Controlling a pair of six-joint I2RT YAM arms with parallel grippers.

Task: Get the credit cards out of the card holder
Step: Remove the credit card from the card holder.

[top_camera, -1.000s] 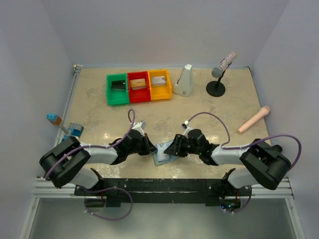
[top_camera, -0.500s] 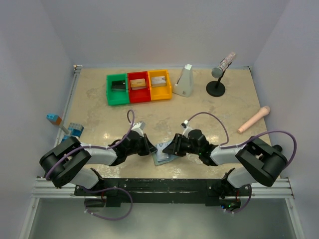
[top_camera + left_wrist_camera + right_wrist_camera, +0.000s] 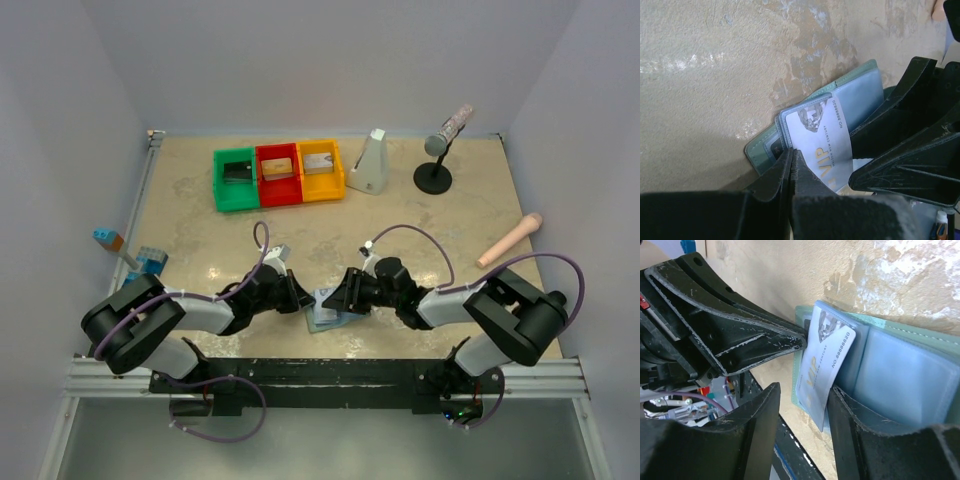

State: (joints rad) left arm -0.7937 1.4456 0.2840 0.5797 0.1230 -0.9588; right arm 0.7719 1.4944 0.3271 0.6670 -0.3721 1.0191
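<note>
At the near edge of the table, the left arm lies low, reaching in toward the middle. The left gripper is shut tight, its tips pressed together on the holder at the left edge of the silver card; whether they pinch anything cannot be told. The holder lies open and flat at the middle of the near edge, between the two grippers, pale blue pockets up. The silver card, marked VIP, stands partly out of its left pocket. From the other side the right arm reaches in just as low, bent at the elbow. The right gripper is part open and straddles the card's free end: one finger lies close against the card, and a clear gap shows on the other side, so the card is not clamped. The table top is mottled beige stone. At its left edge lie blue bricks. Toward the back stand a green bin, a red bin and a yellow bin in a touching row, each with a small flat thing inside. Right of them stand a white wedge and a microphone on a round black stand. A pink cylinder lies near the right edge. Plain white walls close the table on three sides.
</note>
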